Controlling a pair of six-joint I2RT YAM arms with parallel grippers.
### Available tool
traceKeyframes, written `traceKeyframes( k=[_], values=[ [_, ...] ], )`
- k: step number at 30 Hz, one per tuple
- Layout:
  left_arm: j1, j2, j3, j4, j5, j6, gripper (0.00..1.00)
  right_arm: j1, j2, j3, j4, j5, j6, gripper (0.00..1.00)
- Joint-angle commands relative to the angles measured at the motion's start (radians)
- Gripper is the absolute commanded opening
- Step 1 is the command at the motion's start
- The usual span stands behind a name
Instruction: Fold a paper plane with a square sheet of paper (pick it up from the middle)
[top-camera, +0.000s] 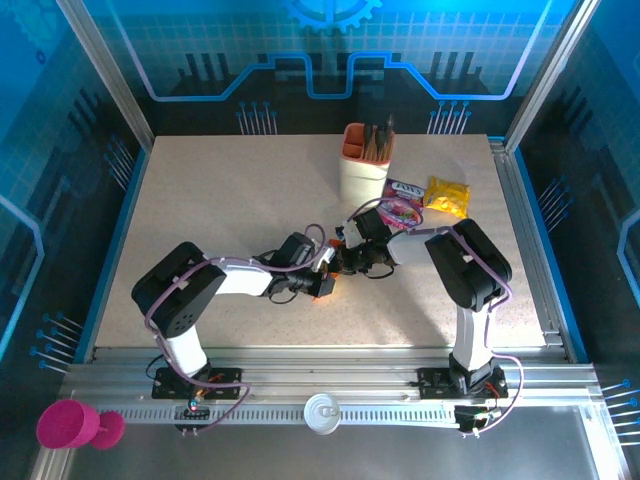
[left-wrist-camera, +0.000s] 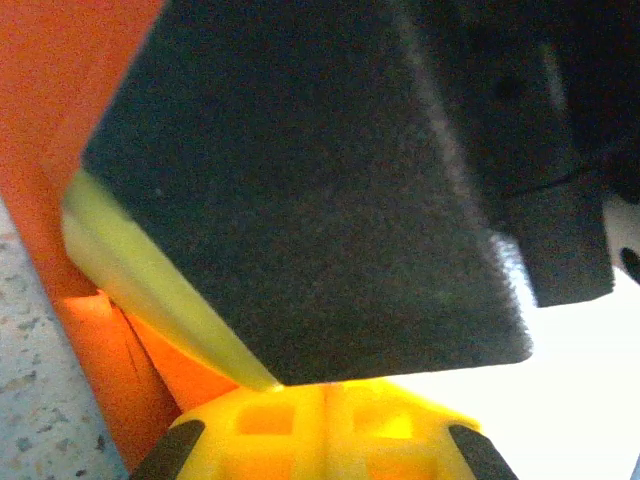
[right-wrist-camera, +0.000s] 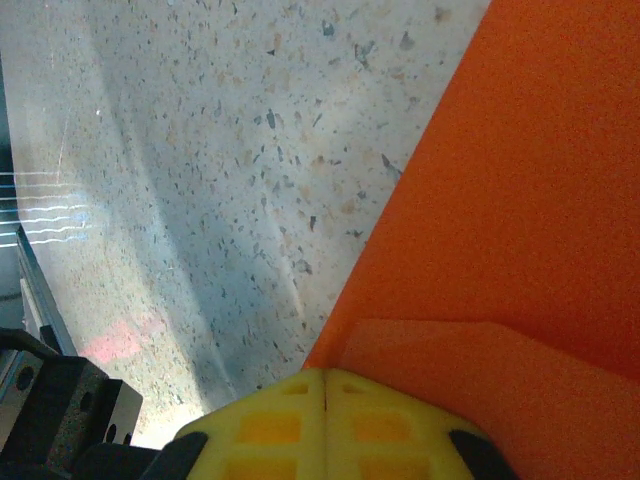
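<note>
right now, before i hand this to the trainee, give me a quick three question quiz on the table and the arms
1. True or false: the left pincer and the right pincer are both shut.
2. Which lies nearer the cup? A. the pink packet B. the yellow packet
3. Fill in: in the right wrist view, the paper takes up the ___ side of the picture.

Key: 1 true; 2 A; 3 right.
</note>
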Motion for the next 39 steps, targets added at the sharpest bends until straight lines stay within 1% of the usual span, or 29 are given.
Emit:
traceKeyframes(
  k=[1, 8, 17, 21, 25, 29, 33, 36, 39],
  values=[
    [-0.011, 0.025, -0.060, -0.016, -0.016, -0.035, 0.00, 0.005, 0.105, -0.050, -0.124, 0.136, -0.013, 0.00],
    [-0.035, 0.021, -0.133, 0.032, -0.047, -0.082, 0.00, 0.002, 0.110, -0.041, -0.145, 0.149, -0.010, 0.00],
    [-0.076, -0.053, -0.214, -0.011, -0.127, -0.133, 0.00, -0.003, 0.125, -0.031, -0.169, 0.172, -0.002, 0.00],
    [-0.102, -0.078, -0.249, -0.022, -0.164, -0.164, 0.00, -0.005, 0.130, -0.028, -0.176, 0.175, 0.000, 0.00],
    [-0.148, -0.084, -0.288, -0.022, -0.205, -0.203, 0.00, -0.006, 0.133, -0.028, -0.178, 0.179, 0.000, 0.00],
    [-0.192, -0.075, -0.344, 0.016, -0.229, -0.263, 0.00, -0.007, 0.133, -0.027, -0.181, 0.178, 0.001, 0.00],
    [-0.245, -0.075, -0.429, 0.064, -0.260, -0.353, 0.00, -0.010, 0.130, -0.028, -0.181, 0.177, 0.001, 0.00],
    [-0.254, -0.095, -0.539, 0.158, -0.266, -0.448, 0.00, -0.012, 0.125, -0.030, -0.181, 0.175, 0.001, 0.00],
    [-0.255, -0.152, -0.603, 0.169, -0.268, -0.491, 0.00, -0.012, 0.124, -0.033, -0.178, 0.172, 0.001, 0.00]
  ],
)
